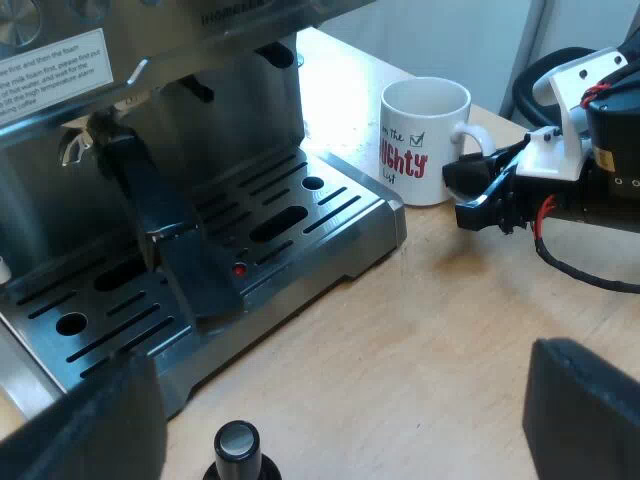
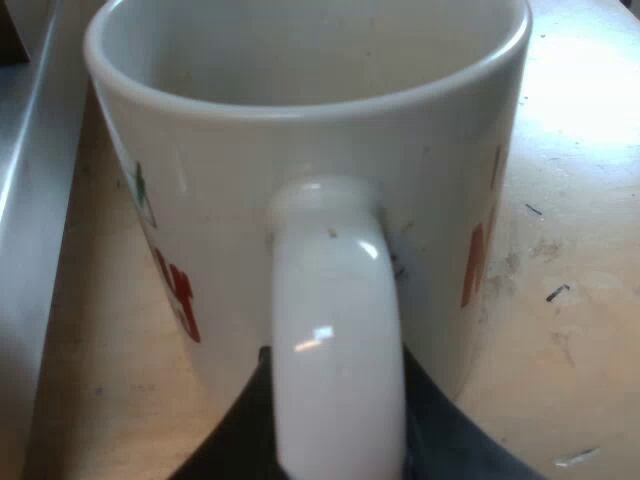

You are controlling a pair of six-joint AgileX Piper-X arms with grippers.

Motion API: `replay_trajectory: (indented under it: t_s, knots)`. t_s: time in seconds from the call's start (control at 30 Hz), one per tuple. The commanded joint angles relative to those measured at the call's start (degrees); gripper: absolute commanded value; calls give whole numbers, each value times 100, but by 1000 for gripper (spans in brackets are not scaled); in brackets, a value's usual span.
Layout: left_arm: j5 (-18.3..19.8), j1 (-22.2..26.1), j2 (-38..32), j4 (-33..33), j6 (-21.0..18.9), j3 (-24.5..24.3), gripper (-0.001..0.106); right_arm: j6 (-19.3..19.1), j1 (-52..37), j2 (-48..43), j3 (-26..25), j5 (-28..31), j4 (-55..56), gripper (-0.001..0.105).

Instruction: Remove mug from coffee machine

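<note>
A white mug [image 1: 425, 140] with red lettering stands on the wooden table beside the espresso machine's [image 1: 150, 90] drip tray [image 1: 330, 215]. My right gripper [image 1: 478, 190] is at the mug's handle. In the right wrist view the handle [image 2: 335, 330] lies between my right gripper's [image 2: 335, 450] dark fingers [image 2: 235, 440], which press it from both sides. The mug's body [image 2: 300, 150] rises just beyond. My left gripper [image 1: 340, 400] hovers open over the table before the machine, holding nothing.
The metal holder's dark handle [image 1: 170, 230] is locked into the machine's front, its end [image 1: 239, 269] over the drip tray. A tamper with a black knob [image 1: 237, 445] stands on the table near my left gripper. Bare wooden table [image 1: 430, 330] lies by the mug.
</note>
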Motion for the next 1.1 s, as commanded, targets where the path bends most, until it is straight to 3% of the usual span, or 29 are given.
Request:
replay_trajectory:
  t_s: [0.03,0.1,0.13,0.23,0.37,0.7,1.1]
  knots:
    - [44,-28,5,-86,29,17,87,-66,-3,18,-40,41,-82,2]
    - [44,-28,5,-86,29,17,87,-66,-3,18,-40,41,-34,11]
    - [44,-28,5,-86,29,17,87,-66,-3,18,-40,41,17,31]
    - [44,-28,5,-86,29,17,87,-66,-3,18,-40,41,14,56]
    - [44,-28,5,-86,29,17,87,-66,-3,18,-40,69,125,69]
    - [44,-28,5,-86,29,17,87,-66,562,-672,-40,69,1636,69]
    - [44,-28,5,-86,29,17,87,127,1279,-2718,-40,47,3647,69]
